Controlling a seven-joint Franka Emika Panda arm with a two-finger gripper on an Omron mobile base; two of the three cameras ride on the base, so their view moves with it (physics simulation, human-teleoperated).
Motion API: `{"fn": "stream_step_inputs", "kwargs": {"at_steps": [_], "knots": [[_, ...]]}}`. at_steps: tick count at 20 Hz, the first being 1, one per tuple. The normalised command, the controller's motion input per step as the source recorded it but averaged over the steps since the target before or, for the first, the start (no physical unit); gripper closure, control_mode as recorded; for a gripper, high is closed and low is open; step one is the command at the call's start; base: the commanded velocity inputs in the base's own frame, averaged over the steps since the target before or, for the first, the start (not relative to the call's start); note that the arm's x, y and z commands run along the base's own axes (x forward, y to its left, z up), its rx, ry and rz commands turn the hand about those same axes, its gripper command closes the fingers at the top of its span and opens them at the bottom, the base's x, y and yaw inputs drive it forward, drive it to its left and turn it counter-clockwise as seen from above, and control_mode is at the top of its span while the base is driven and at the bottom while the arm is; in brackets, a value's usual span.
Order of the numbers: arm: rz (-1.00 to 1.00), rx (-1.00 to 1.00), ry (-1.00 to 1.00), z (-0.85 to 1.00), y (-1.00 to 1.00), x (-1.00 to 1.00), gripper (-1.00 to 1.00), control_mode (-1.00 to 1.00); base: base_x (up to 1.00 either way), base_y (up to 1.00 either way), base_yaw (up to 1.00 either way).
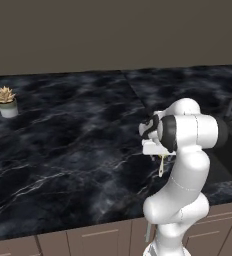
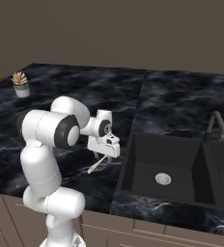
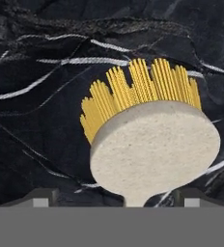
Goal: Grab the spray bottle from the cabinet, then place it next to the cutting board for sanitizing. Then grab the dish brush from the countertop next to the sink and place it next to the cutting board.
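Observation:
The dish brush [image 3: 155, 144] lies on the black veined countertop [image 3: 36, 120], its cream round head and yellow bristles close under the hand. Its thin tan handle [image 1: 161, 165] pokes out below the hand and shows again in the right base view [image 2: 97, 164]. My gripper [image 3: 116, 198] points down over the brush, just left of the sink. The jaws are open, with one dark fingertip [image 3: 41, 197] on each side of the brush's neck and a gap to it on both sides. The spray bottle, cabinet and cutting board are out of view.
A black double sink [image 2: 162, 169] with a dark faucet [image 2: 215, 123] is set into the counter right of the hand. A small potted succulent [image 1: 7, 102] stands far left. Taupe base drawers [image 1: 88, 240] run below the counter's front edge.

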Motion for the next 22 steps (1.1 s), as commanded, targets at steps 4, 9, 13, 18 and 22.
{"fn": "stream_step_inputs", "kwargs": {"at_steps": [4,9,13,18,22], "knots": [[-0.04,0.0,0.0,-0.25,0.0,0.16,1.0,-1.0,0.0,0.0,0.0],[-0.04,0.0,0.0,-0.22,0.0,0.04,1.0,-1.0,0.0,0.0,0.0],[-0.01,0.0,0.0,-0.28,-0.03,0.0,1.0,-1.0,0.0,0.0,0.0],[0.0,0.0,0.0,-0.3,-0.01,0.0,1.0,-1.0,0.0,0.0,0.0],[0.0,0.0,0.0,-0.03,0.0,-0.06,1.0,-1.0,0.0,0.0,0.0]]}}
